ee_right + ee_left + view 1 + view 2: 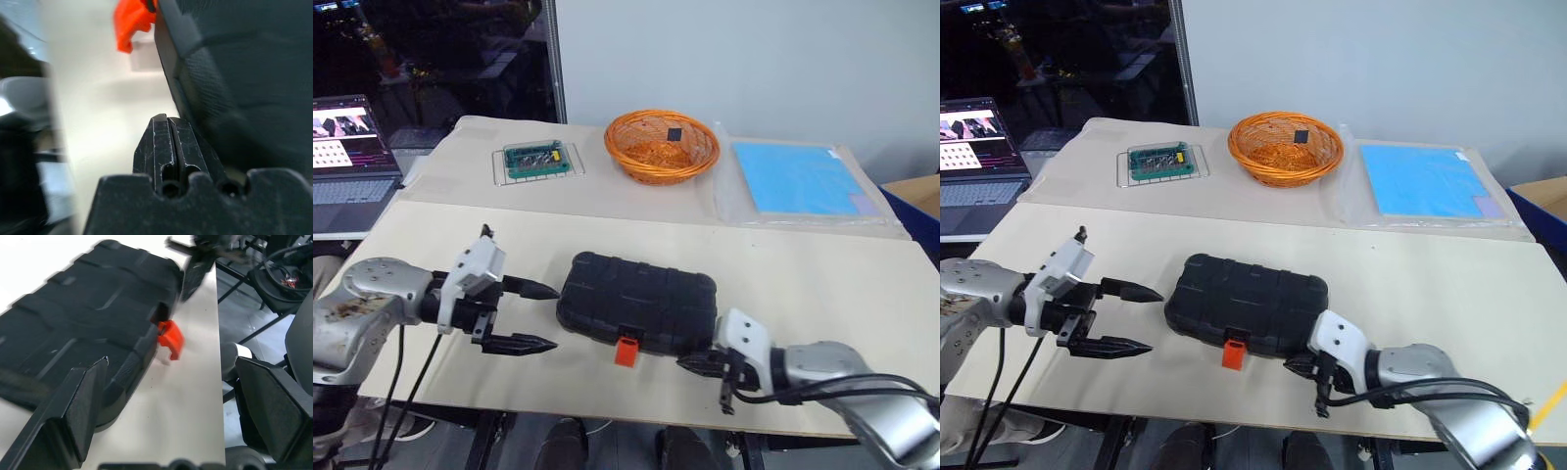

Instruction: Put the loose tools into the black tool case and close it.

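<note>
The black tool case (636, 299) lies with its lid down in the middle of the near table. Its orange latch (626, 351) sticks out loose at the front edge. My left gripper (555, 316) hangs just left of the case, open, with nothing between its fingers (73, 416). It points at the case's left end. My right gripper (690, 364) is shut and empty at the case's front right corner, its tip right beside the case wall (244, 73). The loose tools are out of view.
On the far table stand an orange wicker basket (661, 147), a green circuit board on a wire rack (538, 160) and a blue sheet (798, 178). A laptop (347, 147) sits at the far left. The table's front edge (607, 416) runs close below both grippers.
</note>
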Action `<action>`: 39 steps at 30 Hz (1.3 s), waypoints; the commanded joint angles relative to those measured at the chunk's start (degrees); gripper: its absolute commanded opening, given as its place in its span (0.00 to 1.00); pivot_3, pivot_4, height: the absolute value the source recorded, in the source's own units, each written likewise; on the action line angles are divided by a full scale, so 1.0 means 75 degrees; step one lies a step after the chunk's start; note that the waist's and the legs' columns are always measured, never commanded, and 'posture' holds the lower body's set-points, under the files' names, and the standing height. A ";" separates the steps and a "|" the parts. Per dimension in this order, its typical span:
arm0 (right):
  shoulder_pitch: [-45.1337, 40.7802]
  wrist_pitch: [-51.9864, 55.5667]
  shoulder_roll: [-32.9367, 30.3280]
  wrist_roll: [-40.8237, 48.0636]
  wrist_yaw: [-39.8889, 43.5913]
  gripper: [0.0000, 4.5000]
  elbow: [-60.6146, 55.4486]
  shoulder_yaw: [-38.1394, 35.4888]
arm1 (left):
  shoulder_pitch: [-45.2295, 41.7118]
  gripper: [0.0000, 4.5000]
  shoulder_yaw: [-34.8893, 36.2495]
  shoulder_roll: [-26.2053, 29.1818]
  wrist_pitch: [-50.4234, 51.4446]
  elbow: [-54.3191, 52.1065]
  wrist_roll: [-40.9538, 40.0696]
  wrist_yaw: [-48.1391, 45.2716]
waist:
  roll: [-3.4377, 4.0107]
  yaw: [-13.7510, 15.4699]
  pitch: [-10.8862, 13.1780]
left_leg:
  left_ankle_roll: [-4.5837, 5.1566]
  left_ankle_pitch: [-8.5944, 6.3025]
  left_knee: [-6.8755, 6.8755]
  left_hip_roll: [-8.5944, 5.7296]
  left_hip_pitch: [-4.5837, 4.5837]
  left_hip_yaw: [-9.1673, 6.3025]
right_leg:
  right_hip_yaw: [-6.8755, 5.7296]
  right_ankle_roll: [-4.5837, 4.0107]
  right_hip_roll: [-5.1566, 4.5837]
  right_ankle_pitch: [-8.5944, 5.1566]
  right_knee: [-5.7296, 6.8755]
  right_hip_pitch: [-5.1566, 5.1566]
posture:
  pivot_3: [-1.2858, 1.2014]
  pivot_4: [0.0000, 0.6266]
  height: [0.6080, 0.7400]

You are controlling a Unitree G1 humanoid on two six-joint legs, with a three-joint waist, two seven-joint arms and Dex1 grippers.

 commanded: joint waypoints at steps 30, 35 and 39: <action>-0.2002 0.1714 0.3059 -0.0045 -0.2071 0.88 0.1454 -0.1014 | -0.2665 1.00 -0.2760 -0.2456 -0.0732 0.2517 0.2603 0.1303 | 0.0014 0.0049 -0.0012 | 0.0028 0.0002 0.0039 0.0030 -0.0057 -0.0057 | 0.0021 0.0077 0.0092 0.0078 0.0011 -0.0006 | 0.52 0.24 1.00; -0.2132 0.1384 0.3270 -0.0168 -0.2140 0.77 0.1853 -0.0910 | -0.2561 1.00 -0.2658 -0.2399 -0.0677 0.2369 0.2611 0.1377 | 0.0014 0.0031 -0.0013 | 0.0029 0.0002 0.0039 0.0030 -0.0062 -0.0057 | 0.0022 0.0079 0.0093 0.0076 0.0013 -0.0011 | 0.52 0.24 1.00; -0.2260 0.1230 0.3301 -0.0197 -0.2057 0.48 0.1981 -0.0793 | -0.2478 1.00 -0.2620 -0.2365 -0.0667 0.2295 0.2625 0.1417 | 0.0015 0.0019 -0.0014 | 0.0029 0.0002 0.0039 0.0033 -0.0061 -0.0057 | 0.0022 0.0079 0.0095 0.0075 0.0017 -0.0011 | 0.52 0.24 1.00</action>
